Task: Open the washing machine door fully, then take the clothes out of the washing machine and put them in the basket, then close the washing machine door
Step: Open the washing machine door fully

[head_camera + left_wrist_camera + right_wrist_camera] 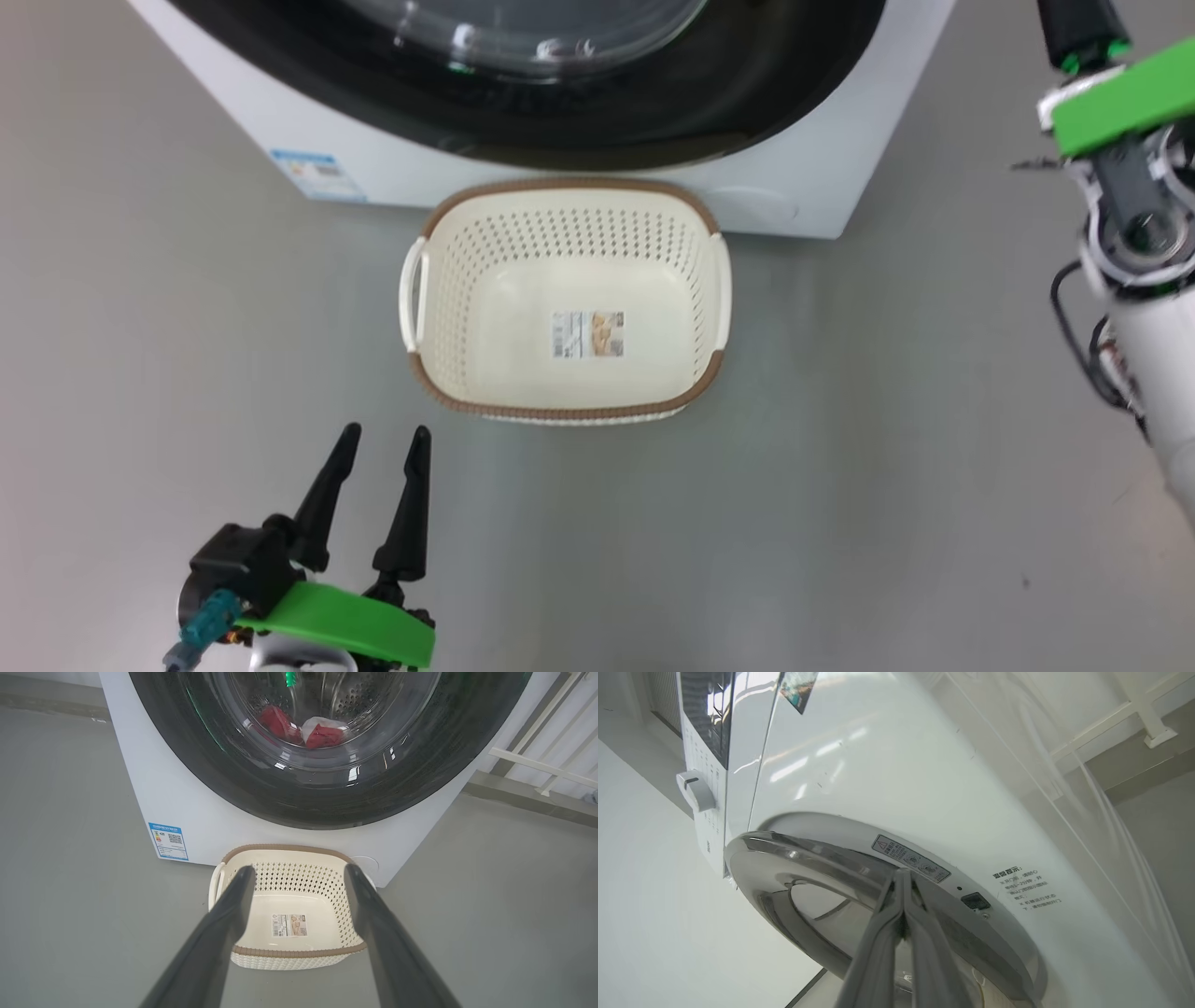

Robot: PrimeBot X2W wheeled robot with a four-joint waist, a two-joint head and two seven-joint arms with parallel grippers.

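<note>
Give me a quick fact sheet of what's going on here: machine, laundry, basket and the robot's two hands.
washing machine: white front-loader, blue label low on its front
door: black-rimmed glass, not swung wide
clothes: red and white, inside the machine behind the glass
basket: cream with brown rim, on the floor before the machine, no clothes in it, sticker on its bottom
left hand: open, holding nothing, short of the basket
right hand: fingers shut together, tips at the door's rim, contact unclear

floor (887,448): grey | on it: basket (565,392), washing machine (794,201)
</note>
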